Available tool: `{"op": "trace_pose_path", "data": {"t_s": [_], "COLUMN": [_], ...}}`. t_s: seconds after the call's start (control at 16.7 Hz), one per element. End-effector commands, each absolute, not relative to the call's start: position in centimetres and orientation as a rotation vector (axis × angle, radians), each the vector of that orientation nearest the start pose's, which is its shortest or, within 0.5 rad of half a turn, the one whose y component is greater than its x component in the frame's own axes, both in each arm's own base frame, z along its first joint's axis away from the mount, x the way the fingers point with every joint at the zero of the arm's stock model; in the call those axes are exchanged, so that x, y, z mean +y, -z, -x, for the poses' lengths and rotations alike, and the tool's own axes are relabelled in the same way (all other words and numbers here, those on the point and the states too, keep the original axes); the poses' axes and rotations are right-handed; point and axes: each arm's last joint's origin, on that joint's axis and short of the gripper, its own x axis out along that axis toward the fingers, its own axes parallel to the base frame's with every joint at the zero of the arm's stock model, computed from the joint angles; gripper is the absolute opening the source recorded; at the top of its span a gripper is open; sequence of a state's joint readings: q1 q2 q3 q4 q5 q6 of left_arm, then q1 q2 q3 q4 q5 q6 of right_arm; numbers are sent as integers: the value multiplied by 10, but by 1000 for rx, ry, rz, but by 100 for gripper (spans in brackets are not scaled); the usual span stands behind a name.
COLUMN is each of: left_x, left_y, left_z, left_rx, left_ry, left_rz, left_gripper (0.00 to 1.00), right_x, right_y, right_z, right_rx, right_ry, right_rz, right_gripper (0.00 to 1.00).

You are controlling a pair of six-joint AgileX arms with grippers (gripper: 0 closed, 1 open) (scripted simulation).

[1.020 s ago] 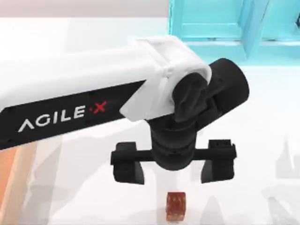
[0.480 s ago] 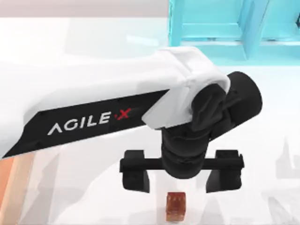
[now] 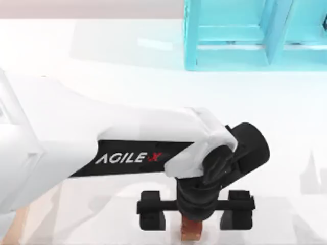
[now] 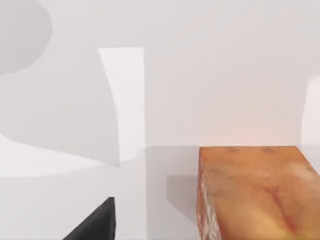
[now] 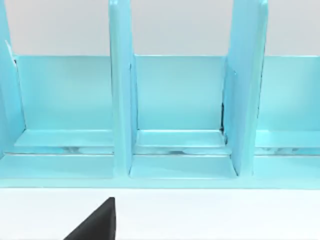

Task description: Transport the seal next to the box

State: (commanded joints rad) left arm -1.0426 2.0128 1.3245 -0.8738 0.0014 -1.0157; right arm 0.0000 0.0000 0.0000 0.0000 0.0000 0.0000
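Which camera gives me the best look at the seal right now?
The left wrist view: the seal sits close, top and side faces plain. In the top view the left gripper covers part of the seal. The right wrist view faces the cyan shelf.

The left arm (image 3: 102, 138) has a smooth white shell with a black panel that carries "AGILE·X" in white letters and a red X. Its wrist and left gripper (image 3: 195, 217) are matte black, with blocky fingers on a crossbar.

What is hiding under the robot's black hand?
Under the left gripper sits the seal, between its open fingers. The wrist covers the seal's top in the top view; its base touching the white table can't be seen.
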Motion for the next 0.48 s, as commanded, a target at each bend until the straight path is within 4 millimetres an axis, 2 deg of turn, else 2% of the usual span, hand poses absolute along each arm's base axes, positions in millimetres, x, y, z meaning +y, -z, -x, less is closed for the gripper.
{"op": "trace_pose_path", "data": {"t_s": [0.12, 0.3, 0.48], "left_x": [-314, -314, -314], "left_y": [-121, -121, -121], "left_z": [-186, -186, -186], "left_rx": [1571, 1571, 1571], "left_ry": [16, 16, 16], "left_rz": [-16, -16, -16], "left_gripper": [100, 100, 77], "right_x": [-1, -1, -1], "right_y": [-160, -160, -160], "right_z": [-106, -106, -106], "right_rx": [0, 0, 0], "right_ry": [0, 0, 0], "right_rz": [0, 0, 0], "right_gripper": [100, 100, 100]}}
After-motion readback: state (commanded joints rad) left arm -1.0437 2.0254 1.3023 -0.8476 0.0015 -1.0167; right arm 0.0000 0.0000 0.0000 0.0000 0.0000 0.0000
